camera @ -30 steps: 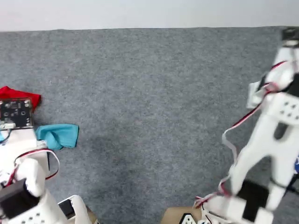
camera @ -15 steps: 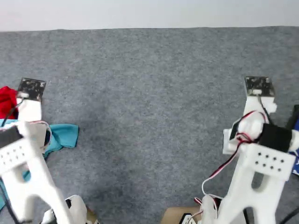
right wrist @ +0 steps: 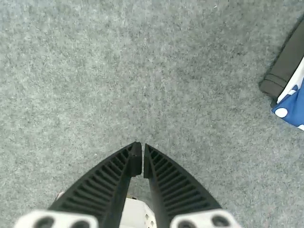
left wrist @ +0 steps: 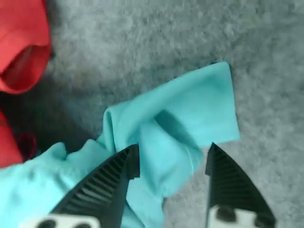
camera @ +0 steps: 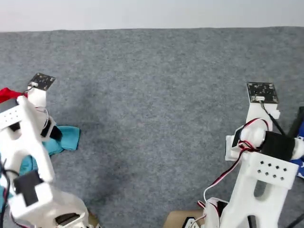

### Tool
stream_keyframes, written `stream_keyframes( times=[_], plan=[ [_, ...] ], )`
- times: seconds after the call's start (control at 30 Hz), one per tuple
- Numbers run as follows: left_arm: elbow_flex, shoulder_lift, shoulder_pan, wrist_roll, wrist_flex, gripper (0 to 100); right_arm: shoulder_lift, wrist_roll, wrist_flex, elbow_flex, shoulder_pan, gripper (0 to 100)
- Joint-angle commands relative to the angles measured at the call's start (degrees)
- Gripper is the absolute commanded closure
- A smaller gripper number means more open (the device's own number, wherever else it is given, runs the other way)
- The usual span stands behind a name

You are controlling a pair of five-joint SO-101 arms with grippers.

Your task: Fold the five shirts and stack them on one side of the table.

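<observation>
**High view.**
- Item 1: grey felt-covered surface (camera: 156, 95).
- Item 2: crumpled teal cloth shirt (camera: 66, 137), my landmark, lying near the surface's left edge.
- Item 3: red cloth shirt (camera: 8, 94), just beyond the teal shirt on its far side.
- Item 4: white left arm (camera: 26, 142), above the teal shirt and covering part of it.
- Item 5: white right arm (camera: 263, 166), well apart from the teal shirt, across the surface.

**Left wrist view.**
- I log the left pincer (left wrist: 173, 149) as open. Its black ribbed fingers (left wrist: 111, 175) stand astride a fold of the teal shirt (left wrist: 190, 109). I cannot tell whether they touch it.
- The red shirt (left wrist: 21, 47) lies just beside the teal shirt.

**Right wrist view.**
- I log the right pincer (right wrist: 142, 146) as closed on nothing, tips together over bare surface (right wrist: 95, 71).
- A blue white-dotted cloth (right wrist: 290, 107) touches a dark flat-edged item (right wrist: 285, 71). Both lie at the side of the surface opposite the teal shirt.
</observation>
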Motion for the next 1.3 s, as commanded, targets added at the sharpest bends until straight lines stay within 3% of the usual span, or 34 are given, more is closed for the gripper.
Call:
stream_keyframes(
  times=[0.0, 0.1, 0.33, 0.77, 1.1, 1.27],
  plan=[
    [-4.44, 2.64, 1.76, -2.02, 3.25, 77, -1.36, -0.53, 2.33, -0.26, -0.22, 98.9],
    [-4.97, 2.81, 5.01, -5.71, 9.67, 77, -1.27, -0.53, 2.33, -0.26, -0.22, 98.9],
    [-4.26, 3.34, 9.76, -5.54, 10.11, 77, -1.27, -0.44, 2.24, -0.26, -0.4, 98.7],
    [5.23, 3.52, 9.76, -5.01, -4.13, 77, -1.45, 2.81, 2.24, -0.44, -0.22, 98.9],
    [0.48, 17.49, 9.67, -4.4, -4.66, 80, -1.63, 2.81, 2.24, -0.44, -0.22, 98.9],
    [-2.86, 19.34, 9.58, -4.4, -4.66, 89, -1.54, 2.81, 2.24, -0.44, -0.22, 98.9]
  ],
)
